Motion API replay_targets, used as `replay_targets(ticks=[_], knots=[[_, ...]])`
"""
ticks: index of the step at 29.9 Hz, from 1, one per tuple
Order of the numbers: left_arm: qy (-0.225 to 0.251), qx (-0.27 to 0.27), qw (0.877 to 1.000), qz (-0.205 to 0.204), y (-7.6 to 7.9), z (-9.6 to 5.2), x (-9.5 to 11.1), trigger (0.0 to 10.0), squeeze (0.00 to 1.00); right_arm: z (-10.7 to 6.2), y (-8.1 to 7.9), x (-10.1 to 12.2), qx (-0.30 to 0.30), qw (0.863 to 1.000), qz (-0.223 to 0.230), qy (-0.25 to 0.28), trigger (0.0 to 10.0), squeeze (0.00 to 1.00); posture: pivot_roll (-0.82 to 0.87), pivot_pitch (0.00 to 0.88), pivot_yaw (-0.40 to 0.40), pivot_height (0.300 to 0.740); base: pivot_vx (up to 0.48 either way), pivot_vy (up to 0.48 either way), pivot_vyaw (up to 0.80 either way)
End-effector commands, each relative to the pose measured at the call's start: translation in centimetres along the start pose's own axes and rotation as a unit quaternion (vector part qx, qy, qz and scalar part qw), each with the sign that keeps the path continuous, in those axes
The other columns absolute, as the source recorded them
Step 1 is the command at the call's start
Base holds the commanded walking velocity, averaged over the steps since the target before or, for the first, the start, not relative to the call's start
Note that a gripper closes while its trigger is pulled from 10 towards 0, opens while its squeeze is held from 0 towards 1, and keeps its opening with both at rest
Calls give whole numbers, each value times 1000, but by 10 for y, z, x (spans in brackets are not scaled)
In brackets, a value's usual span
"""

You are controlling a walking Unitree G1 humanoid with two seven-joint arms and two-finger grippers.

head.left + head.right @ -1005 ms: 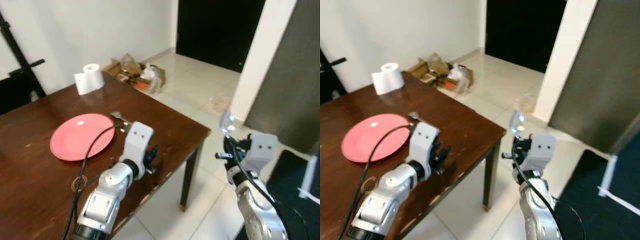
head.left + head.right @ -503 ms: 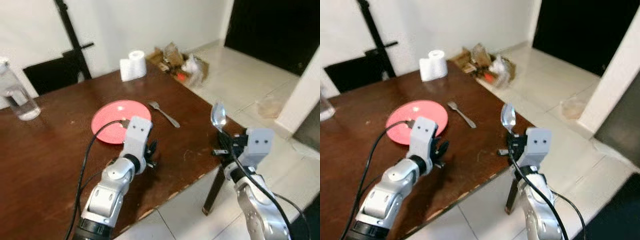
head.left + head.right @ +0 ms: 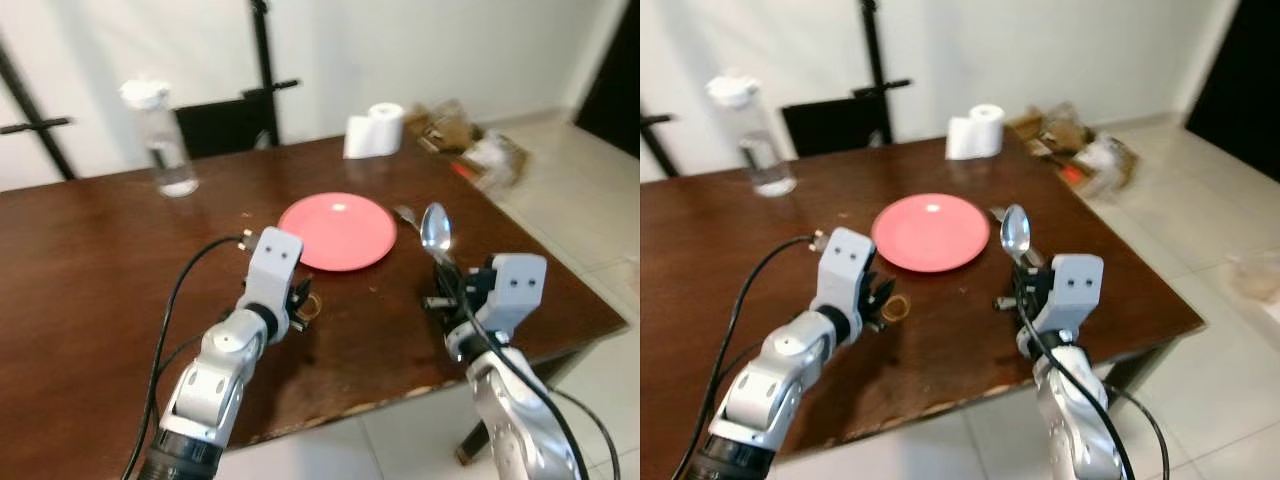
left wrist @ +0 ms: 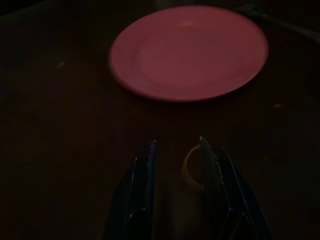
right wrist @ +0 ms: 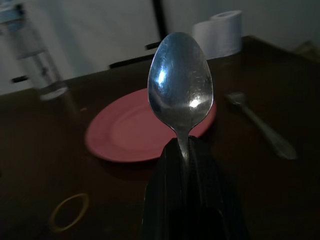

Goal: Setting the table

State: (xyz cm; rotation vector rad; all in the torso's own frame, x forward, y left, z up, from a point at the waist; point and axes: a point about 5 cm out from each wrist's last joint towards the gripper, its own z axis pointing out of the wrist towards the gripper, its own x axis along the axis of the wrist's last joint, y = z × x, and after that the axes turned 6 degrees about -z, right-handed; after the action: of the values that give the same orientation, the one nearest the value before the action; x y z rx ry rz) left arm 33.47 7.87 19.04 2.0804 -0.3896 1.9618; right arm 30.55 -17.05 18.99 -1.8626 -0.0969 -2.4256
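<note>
Straight ahead, a dark brown wooden table carries a round pink plate near its middle. The right gripper hovers above the table, its two black fingers pressed together around the handle of a silver spoon, whose bowl stands upright just beyond the fingertips. Past the spoon bowl lies the plate, and a fork rests flat on the wood just beside the plate's edge on the robot's right, apart from the gripper.

The left gripper is low over the table, its fingers slightly parted and holding nothing. Just to the right of those fingertips (and flat on the wood) lies a thin yellowish rubber band; whether a finger touches it cannot be told. The plate sits a little way beyond the fingertips.

Farther off, at the table's far edge, a clear plastic bottle with a white cap stands to the left, and a white paper roll stands to the right. Off the table, a heap of cardboard and bags lies on the pale tiled floor.
</note>
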Motion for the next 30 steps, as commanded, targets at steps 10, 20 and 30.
replay_targets(ticks=[10,20,30], knots=[[-18,15,1000,0,-3,2,-7,10000,0,-4,6,-4,-25,1000,5,-8,10000,0,4,93,130,740,0,0,788],[-36,46,998,-5,-10,7,-9,10000,0,-4,8,-6,-37,999,11,-14,10000,0,6,99,130,740,0,0,642],[-43,59,997,-18,-15,9,-9,10000,0,-5,7,-6,-40,999,19,-14,10000,0,5,105,134,740,0,0,0]])
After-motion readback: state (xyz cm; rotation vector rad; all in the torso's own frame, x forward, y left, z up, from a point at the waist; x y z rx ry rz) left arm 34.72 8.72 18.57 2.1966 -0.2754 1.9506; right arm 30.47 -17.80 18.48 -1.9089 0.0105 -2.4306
